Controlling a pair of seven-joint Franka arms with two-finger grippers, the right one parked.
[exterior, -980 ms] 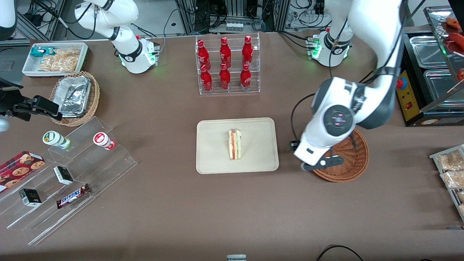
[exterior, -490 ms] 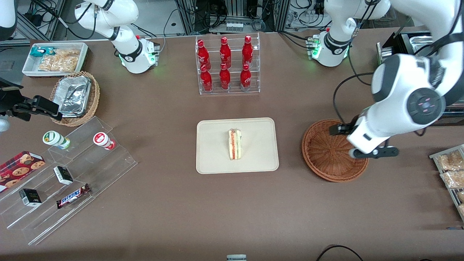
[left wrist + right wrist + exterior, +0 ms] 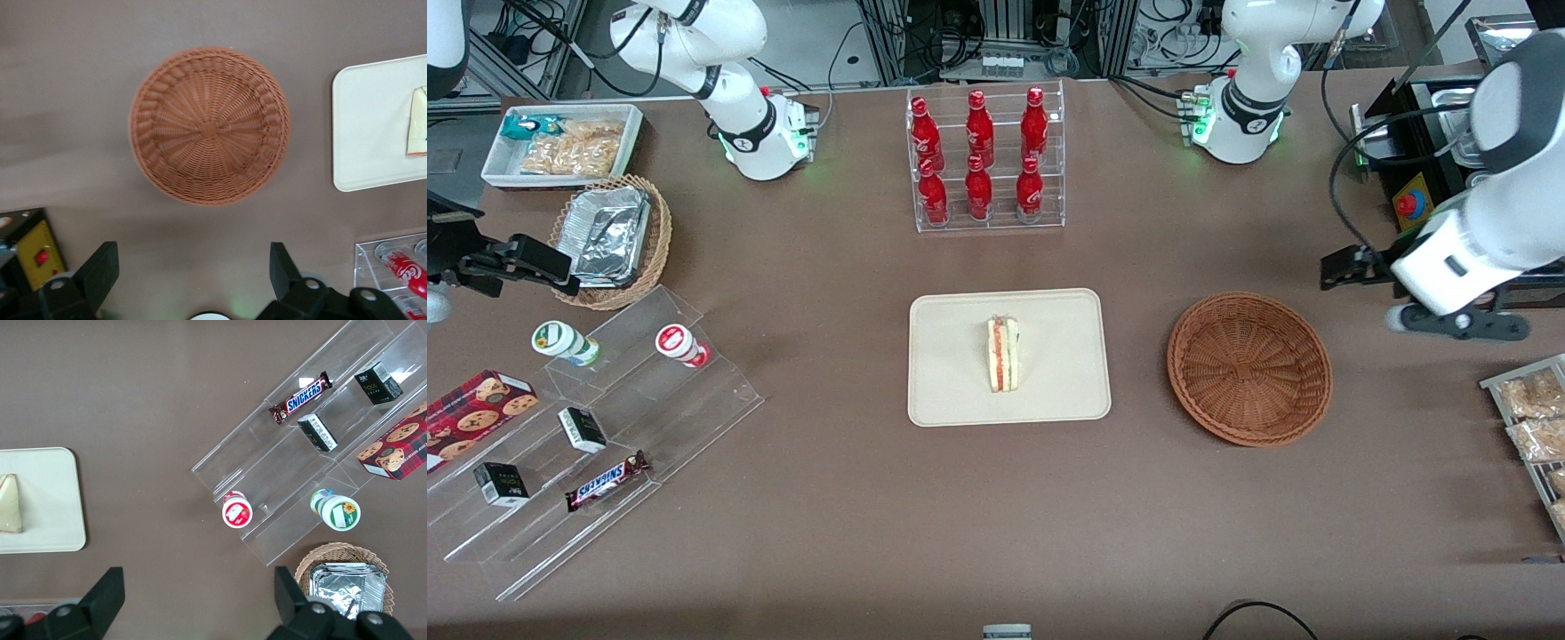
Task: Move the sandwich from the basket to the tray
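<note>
1 sandwich (image 3: 1002, 354) lies on the tray (image 3: 951, 391), well apart from the gripper (image 3: 193, 270), which hangs above the table (image 3: 871, 516) near the basket (image 3: 1250, 368), fingers spread and holding nothing. 1 tray, 1 empty basket, 6 red bottles (image 3: 978, 151) in a rack near the tray.

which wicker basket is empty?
The reddish-brown basket beside the tray; the tan basket holds foil trays. Open pincer hovers near it.
</note>
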